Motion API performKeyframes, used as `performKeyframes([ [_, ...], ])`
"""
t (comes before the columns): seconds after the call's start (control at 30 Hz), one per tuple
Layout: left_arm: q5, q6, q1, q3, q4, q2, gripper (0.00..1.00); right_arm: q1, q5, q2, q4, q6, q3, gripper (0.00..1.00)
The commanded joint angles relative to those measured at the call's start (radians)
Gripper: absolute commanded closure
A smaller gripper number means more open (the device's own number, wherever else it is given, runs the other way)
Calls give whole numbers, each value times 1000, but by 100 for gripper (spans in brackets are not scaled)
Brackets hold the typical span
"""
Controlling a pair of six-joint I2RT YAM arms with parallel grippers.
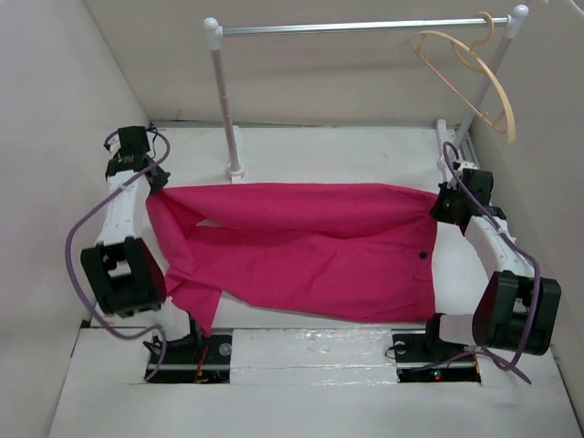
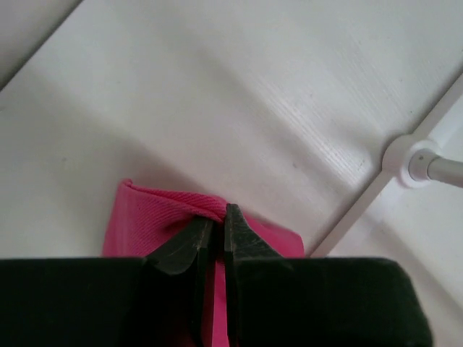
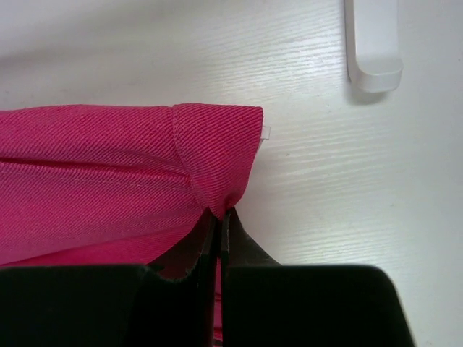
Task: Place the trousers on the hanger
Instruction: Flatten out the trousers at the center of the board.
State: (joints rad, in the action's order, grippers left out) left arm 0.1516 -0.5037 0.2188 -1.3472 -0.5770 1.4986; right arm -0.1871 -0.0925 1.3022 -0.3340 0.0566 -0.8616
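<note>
The pink trousers [image 1: 301, 251] lie spread across the table, waist to the right and legs to the left. My left gripper [image 1: 157, 179] is shut on the leg end of the trousers [image 2: 155, 217] at the far left. My right gripper [image 1: 442, 204] is shut on the waistband corner of the trousers [image 3: 210, 155] at the far right. The tan wooden hanger [image 1: 470, 78] hangs by its hook from the right end of the rail, tilted, well above and behind my right gripper.
The white-and-silver rail frame [image 1: 365, 27] stands at the back, its left post [image 1: 226, 100] footed just behind the trousers. Its base bar shows in the left wrist view [image 2: 405, 155] and a foot in the right wrist view [image 3: 372, 43]. Side walls close both sides.
</note>
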Motion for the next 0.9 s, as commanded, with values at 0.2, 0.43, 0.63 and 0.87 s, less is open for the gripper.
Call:
performKeyframes([
  [0.2, 115, 48, -90, -368, 163, 379, 91, -20, 249, 262, 18, -37, -234, 100],
  [0.43, 131, 77, -114, -399, 143, 370, 7, 6, 137, 269, -29, -82, -301, 39],
  [0.63, 115, -4, -98, 146, 296, 25, 17, 124, -36, 69, 18, -90, -91, 61],
  [0.87, -38, -68, -36, 399, 327, -51, 32, 251, -222, -148, -61, -162, 94, 100],
])
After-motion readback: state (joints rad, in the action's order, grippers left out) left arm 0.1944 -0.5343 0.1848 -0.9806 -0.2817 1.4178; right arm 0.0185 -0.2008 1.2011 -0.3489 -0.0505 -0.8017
